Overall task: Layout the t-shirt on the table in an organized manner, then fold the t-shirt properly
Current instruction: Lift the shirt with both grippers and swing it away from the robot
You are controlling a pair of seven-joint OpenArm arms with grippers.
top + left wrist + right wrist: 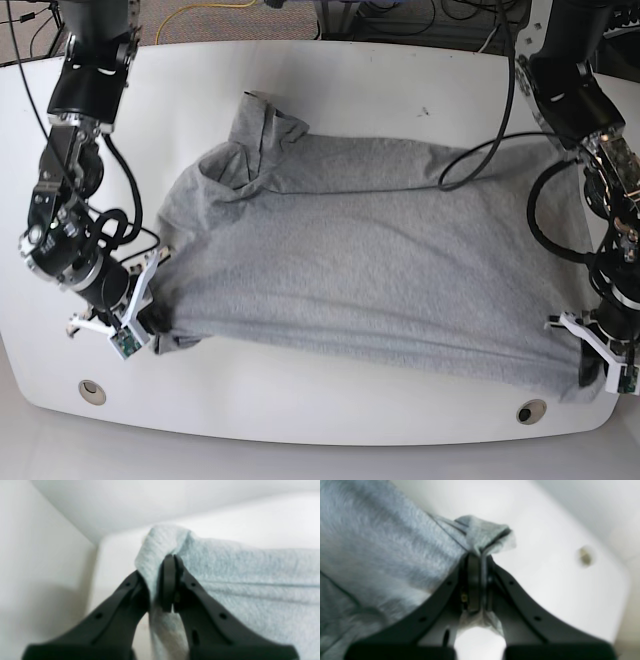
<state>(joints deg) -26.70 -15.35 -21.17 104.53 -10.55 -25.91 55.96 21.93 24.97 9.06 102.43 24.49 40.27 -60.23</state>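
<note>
T-shirt [370, 260]: grey, spread across the middle of the table [380, 95], near edge lifted at both ends.

Grip: right gripper [480, 562] clamped on a bunched sleeve corner; left gripper [172, 562] clamped on a hem corner.

Orientation: long axis runs side to side in the base view; collar end toward the right arm, hem toward the left arm. Far sleeve crumpled and folded over near the collar.

Risks: both pinches are thin, so a hard pull could slip cloth free; uneven tension would skew the body; crumpled sleeve may stay trapped.
</note>
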